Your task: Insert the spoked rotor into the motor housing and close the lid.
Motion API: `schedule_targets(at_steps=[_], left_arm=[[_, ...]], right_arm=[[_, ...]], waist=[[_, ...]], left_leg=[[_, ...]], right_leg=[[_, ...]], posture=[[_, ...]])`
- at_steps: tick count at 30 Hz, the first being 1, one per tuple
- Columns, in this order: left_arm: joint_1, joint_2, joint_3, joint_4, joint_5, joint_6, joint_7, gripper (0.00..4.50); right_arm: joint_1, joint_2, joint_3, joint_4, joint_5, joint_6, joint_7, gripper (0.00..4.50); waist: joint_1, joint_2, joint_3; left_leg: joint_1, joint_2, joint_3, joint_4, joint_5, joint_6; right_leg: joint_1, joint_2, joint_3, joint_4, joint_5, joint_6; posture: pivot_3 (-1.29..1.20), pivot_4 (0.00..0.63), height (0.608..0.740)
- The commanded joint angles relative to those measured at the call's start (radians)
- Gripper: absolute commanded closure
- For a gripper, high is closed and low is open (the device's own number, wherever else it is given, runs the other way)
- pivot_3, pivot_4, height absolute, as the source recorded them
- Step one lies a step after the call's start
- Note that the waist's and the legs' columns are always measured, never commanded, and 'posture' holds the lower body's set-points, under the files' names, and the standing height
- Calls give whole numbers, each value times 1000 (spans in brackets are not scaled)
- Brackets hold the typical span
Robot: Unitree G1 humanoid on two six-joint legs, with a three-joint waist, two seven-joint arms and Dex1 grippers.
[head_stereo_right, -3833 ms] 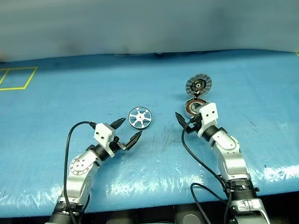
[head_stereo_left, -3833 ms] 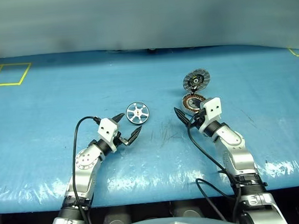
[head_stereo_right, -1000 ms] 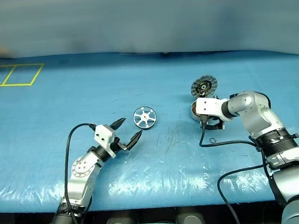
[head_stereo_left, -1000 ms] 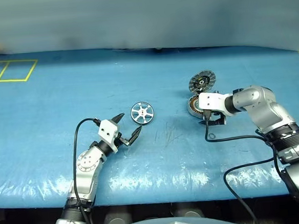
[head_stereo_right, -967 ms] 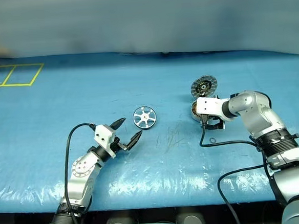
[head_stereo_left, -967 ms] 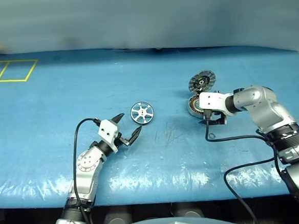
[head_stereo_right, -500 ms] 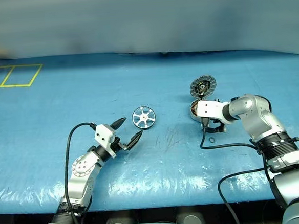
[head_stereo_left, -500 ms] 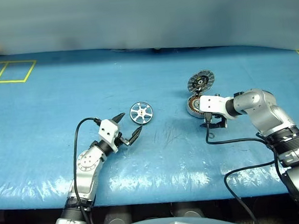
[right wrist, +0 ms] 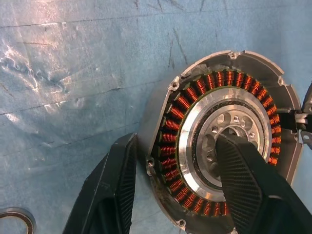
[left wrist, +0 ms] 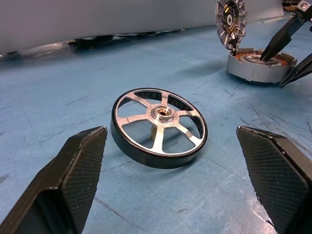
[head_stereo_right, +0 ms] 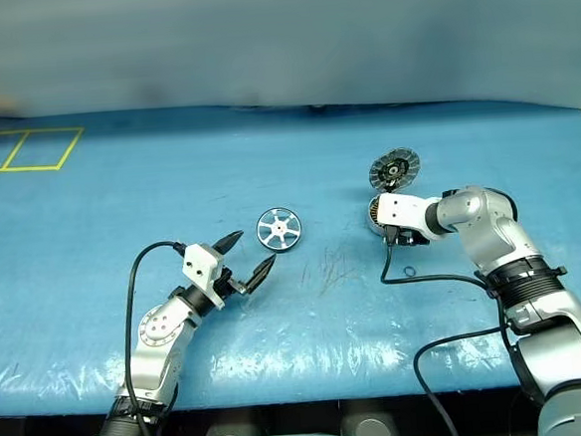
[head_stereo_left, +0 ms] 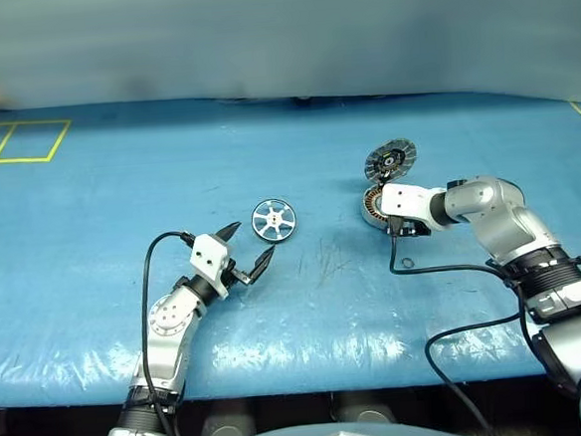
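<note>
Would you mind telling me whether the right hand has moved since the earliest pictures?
Yes. The right hand has swung from the motor housing's near left to straddle its wall, one finger inside the windings.

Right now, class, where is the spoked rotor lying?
The spoked rotor lies flat on the blue sheet, just ahead of the open left gripper.
</note>
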State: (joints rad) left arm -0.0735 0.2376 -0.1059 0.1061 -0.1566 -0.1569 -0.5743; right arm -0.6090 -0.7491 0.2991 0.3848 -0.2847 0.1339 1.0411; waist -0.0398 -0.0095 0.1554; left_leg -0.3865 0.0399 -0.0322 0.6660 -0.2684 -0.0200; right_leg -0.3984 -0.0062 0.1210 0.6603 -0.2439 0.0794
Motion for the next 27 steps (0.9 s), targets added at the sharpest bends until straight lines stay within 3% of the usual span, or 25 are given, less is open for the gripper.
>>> schedule_targets(at_steps=[1, 11, 17, 21, 27], left_arm=[[-1, 2, 6, -24, 2, -15, 3, 0], [13, -2, 0, -22, 5, -18, 12, 0], [29, -6, -2, -24, 7, -19, 16, 0], [34, -6, -3, -29, 9, -16, 20, 0], [32, -1, -3, -27, 9, -16, 18, 0]], right_arm=[[62, 41, -8, -76, 45, 17, -1, 2406], [314, 115, -1, -618, 171, 296, 31, 2406], [386, 152, 52, -760, 161, 413, -32, 2406], [424, 242, 81, -847, 190, 513, -103, 2406], [429, 272, 119, -846, 173, 563, -160, 2406]], waist=[[-1, 0, 0], [-22, 0, 0], [-25, -1, 0], [-28, -2, -1], [-27, -2, -1]], left_leg=[[3, 0, 0, -1, 0, 0], [5, 3, -2, -4, 0, 0], [6, 3, -1, -3, 0, 0], [6, 4, -2, -3, 0, -1], [6, 5, -2, -4, 0, -1]], right_leg=[[2, 0, 0, 0, 0, 0], [4, 4, 0, 0, -2, -2], [4, 4, 0, 0, -3, 0], [4, 6, 0, 1, -4, 2], [3, 7, 0, 1, -5, 1]], posture=[[0, 150, 740], [0, 150, 740], [0, 150, 740], [0, 150, 740], [0, 150, 740]])
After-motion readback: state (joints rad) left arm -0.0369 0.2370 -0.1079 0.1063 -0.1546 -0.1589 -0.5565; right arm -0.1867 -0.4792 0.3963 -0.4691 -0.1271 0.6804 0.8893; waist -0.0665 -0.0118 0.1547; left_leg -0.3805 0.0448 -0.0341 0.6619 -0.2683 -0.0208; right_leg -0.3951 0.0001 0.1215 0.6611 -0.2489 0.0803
